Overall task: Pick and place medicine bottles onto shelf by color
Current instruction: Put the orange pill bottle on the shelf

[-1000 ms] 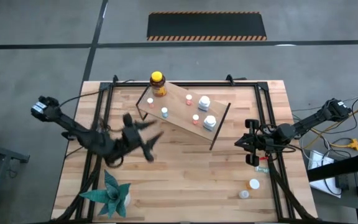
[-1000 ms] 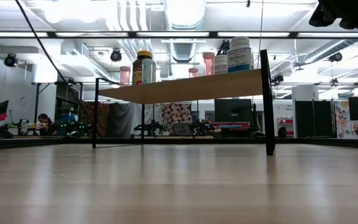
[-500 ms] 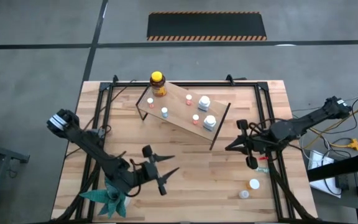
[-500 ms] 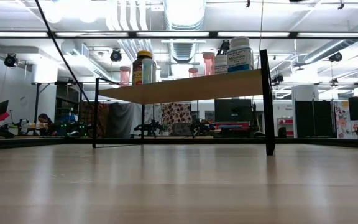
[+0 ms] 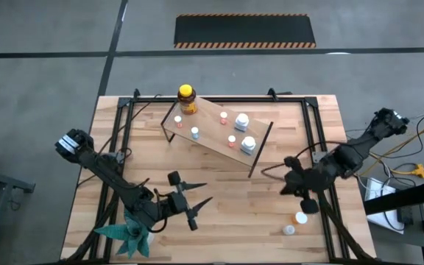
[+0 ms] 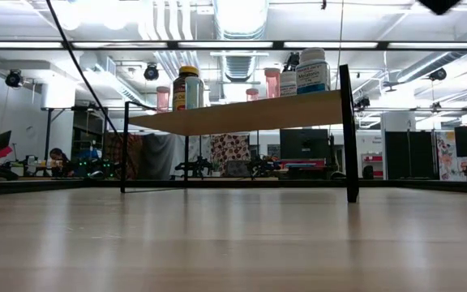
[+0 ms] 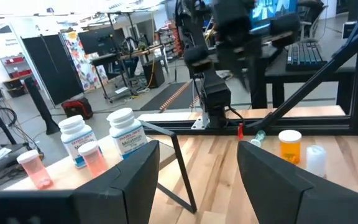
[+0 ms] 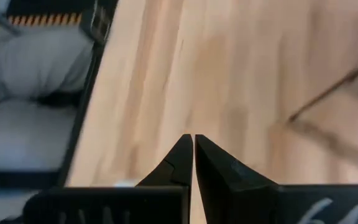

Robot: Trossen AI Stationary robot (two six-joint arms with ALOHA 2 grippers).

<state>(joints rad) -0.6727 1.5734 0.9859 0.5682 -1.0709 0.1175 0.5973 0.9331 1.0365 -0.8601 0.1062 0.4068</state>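
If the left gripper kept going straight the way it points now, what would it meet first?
The open left gripper points across bare tabletop toward the right arm's side. Probably the right gripper comes first, though depth is unclear.

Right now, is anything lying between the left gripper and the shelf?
No. In the high view, only bare tabletop lies between the open left gripper and the shelf.

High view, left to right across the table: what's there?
Paper plant → left gripper, open → amber bottle at the shelf's end → right gripper, shut.
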